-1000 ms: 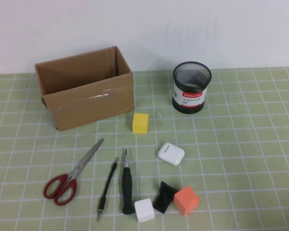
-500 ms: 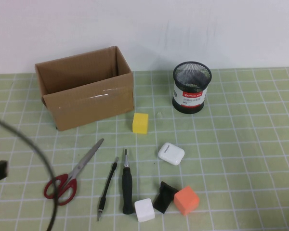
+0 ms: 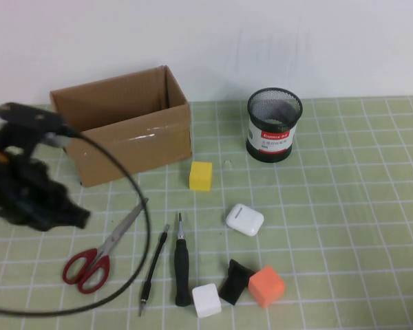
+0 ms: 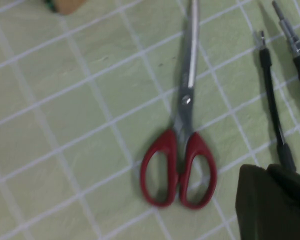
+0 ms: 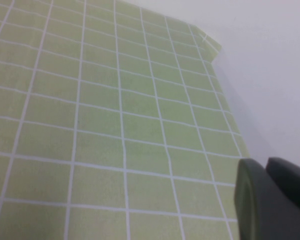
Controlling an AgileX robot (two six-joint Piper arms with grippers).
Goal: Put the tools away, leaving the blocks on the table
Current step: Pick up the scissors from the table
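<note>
Red-handled scissors (image 3: 100,251) lie at the lower left of the green gridded table (image 3: 344,206), against a white wall. The left gripper (image 3: 69,216) hovers above them, jaws shut, empty. The right gripper's (image 5: 272,200) jaws are shut.

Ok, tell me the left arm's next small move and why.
Probably open the shut left gripper and lower it onto the scissors. It hangs above them, empty, and all tools lie on the table. The right gripper is off at the table's edge.
</note>
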